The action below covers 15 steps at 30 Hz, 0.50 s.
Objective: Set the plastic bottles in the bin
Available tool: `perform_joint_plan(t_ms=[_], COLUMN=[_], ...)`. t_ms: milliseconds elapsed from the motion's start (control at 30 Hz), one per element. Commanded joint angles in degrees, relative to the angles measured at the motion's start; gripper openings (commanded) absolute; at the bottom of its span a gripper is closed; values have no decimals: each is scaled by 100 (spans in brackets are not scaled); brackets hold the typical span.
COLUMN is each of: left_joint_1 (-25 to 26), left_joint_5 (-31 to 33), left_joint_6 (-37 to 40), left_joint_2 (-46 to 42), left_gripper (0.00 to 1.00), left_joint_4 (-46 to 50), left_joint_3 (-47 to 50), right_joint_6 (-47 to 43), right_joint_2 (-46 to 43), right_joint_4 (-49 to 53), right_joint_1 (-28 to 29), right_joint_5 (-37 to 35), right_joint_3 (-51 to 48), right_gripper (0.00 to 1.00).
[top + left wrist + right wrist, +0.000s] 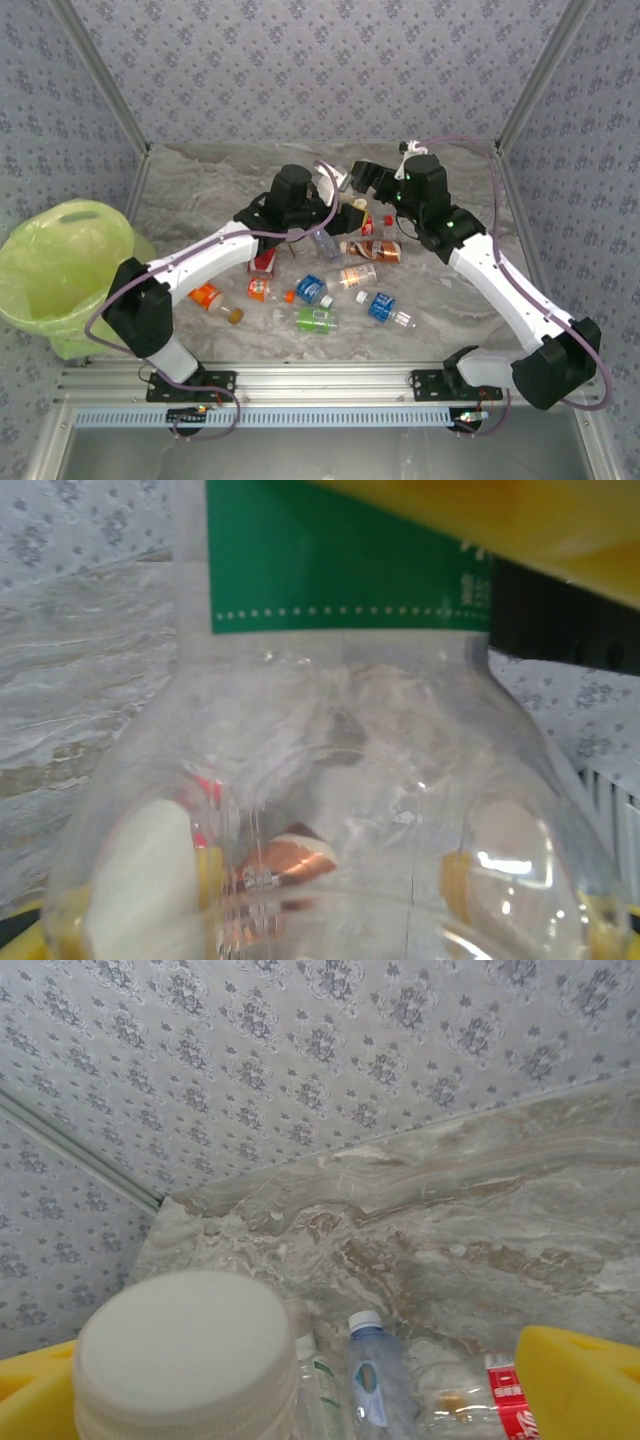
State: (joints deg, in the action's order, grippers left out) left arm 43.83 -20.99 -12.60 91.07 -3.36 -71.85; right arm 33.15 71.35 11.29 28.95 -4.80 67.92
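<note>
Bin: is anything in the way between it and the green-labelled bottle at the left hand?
Nothing visible does. The bottle sits between the left hand's fingers; from there leftward to the bin are only the left arm itself and some bottles down on the table.

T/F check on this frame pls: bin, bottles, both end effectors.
1. The bin stands left of the left arm. True.
2. The right end effector grips a bottle. False: its fingers stand wide apart with nothing between them.
3. A green-label bottle sits between the left end effector's fingers. True.
4. Every bottle is already in the bin. False: several bottles lie on the table.
</note>
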Motion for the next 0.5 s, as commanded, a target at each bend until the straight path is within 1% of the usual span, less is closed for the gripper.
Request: perform_joint_plan(t_ms=[0, 67, 133, 233, 467], left_joint_1=[-22, -20, -22, -16, -30], left_joint_5=[1540, 2213, 3013, 3908, 5486], left_joint_6=[60, 72, 103, 363, 1110], left_joint_2=[-464, -768, -1096, -1520, -2275], left_gripper=[43, 42, 42, 41, 40], left_joint_4=[441, 605, 927, 1521, 2871], left_joint_3=[211, 364, 419, 336, -339], right_joint_6=[-121, 167, 446, 585, 600], right_joint_2=[-356, -368, -353, -343, -211], right_joint_4=[468, 787, 971, 876, 821], right_joint_1=[-61, -150, -309, -531, -647], right_joint_5=[-717, -1390, -1637, -1424, -1302], right_joint_3=[101, 90, -243, -508, -641], right_gripper=[100, 100, 100, 100, 100])
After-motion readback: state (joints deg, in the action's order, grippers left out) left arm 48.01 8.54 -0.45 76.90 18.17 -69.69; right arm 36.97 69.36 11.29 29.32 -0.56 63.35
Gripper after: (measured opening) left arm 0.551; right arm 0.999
